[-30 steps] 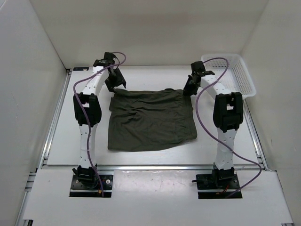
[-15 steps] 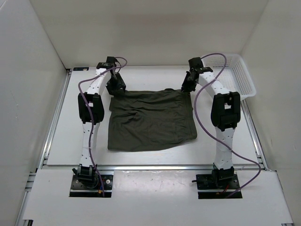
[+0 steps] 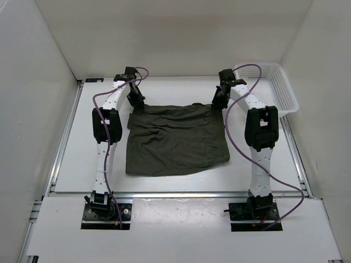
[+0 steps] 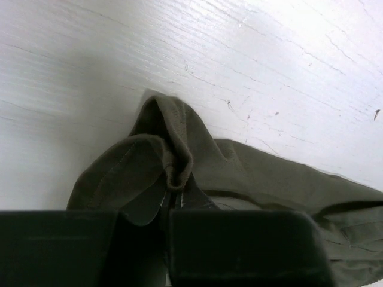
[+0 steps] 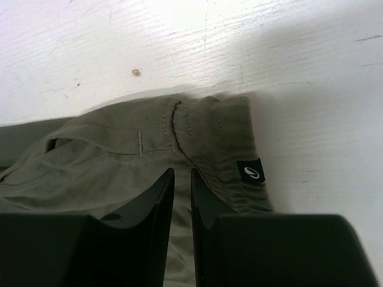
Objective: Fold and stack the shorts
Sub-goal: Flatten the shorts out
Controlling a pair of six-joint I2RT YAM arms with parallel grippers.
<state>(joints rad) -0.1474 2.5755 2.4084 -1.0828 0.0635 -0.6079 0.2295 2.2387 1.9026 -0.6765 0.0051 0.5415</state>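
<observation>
The dark olive shorts [image 3: 175,139] lie spread flat in the middle of the table. My left gripper [image 3: 135,100] is at their far left corner. In the left wrist view that gripper [image 4: 173,192] is shut on a raised fold of the shorts [image 4: 173,143]. My right gripper [image 3: 219,100] is at the far right corner. In the right wrist view the right gripper [image 5: 181,173] rests on the shorts [image 5: 119,149], its jaws a narrow gap apart with flat cloth showing through. A small black label [image 5: 250,170] sits just right of the tips.
A white mesh basket [image 3: 274,87] stands at the back right, close to the right arm. White walls close in the table [image 3: 82,164] on the left, back and right. Purple cables loop along both arms.
The left gripper has gone from wide open to shut on the far left corner. The left gripper has dropped onto its corner. The shorts lie as before.
</observation>
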